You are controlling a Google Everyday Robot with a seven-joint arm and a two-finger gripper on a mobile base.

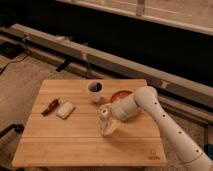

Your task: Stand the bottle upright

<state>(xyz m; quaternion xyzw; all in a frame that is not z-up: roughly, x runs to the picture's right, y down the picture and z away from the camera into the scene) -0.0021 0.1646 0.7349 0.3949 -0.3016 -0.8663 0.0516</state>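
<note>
A clear plastic bottle [105,121] with a pale cap stands near the middle of the wooden table [75,142], roughly upright and leaning slightly. My gripper [114,114] is at the end of the white arm [165,120] that reaches in from the right. It sits right against the bottle's upper right side.
A white cup with dark contents [95,90] stands behind the bottle. A red-brown bowl [121,96] lies partly behind my arm. A red chili-like item [50,106] and a white packet [65,109] lie at the left. A long rail runs behind the table.
</note>
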